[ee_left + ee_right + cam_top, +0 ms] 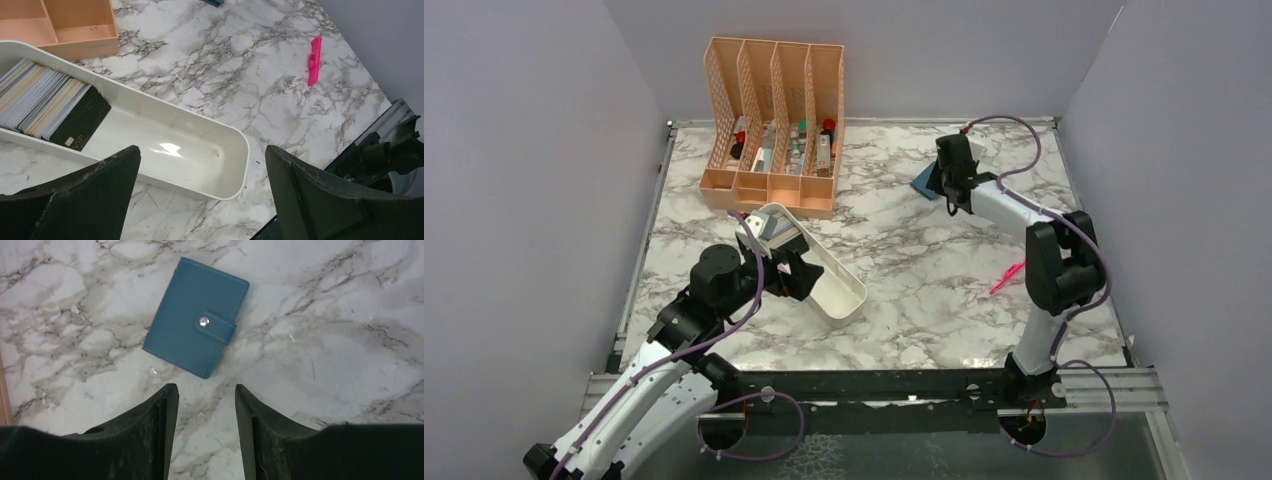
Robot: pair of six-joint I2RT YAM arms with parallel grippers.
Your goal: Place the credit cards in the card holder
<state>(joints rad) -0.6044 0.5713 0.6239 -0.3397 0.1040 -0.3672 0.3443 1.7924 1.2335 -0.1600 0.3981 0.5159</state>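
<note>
The credit cards (45, 102) stand packed on edge at the far-left end of a long white tray (235, 172), a black card in front; they also show in the top view (774, 228). My left gripper (202, 175) is wide open and empty above the tray's near end, also in the top view (796, 272). The card holder (196, 317), a teal wallet snapped shut, lies flat on the marble; in the top view (927, 182) it is at the back right. My right gripper (206, 390) hovers just short of it, open and empty, also in the top view (952, 190).
A peach mesh organizer (776, 125) with small bottles stands at the back left, its base next to the tray (75, 30). A pink clip (1007, 278) lies right of centre, also in the left wrist view (314, 60). Grey walls enclose the table.
</note>
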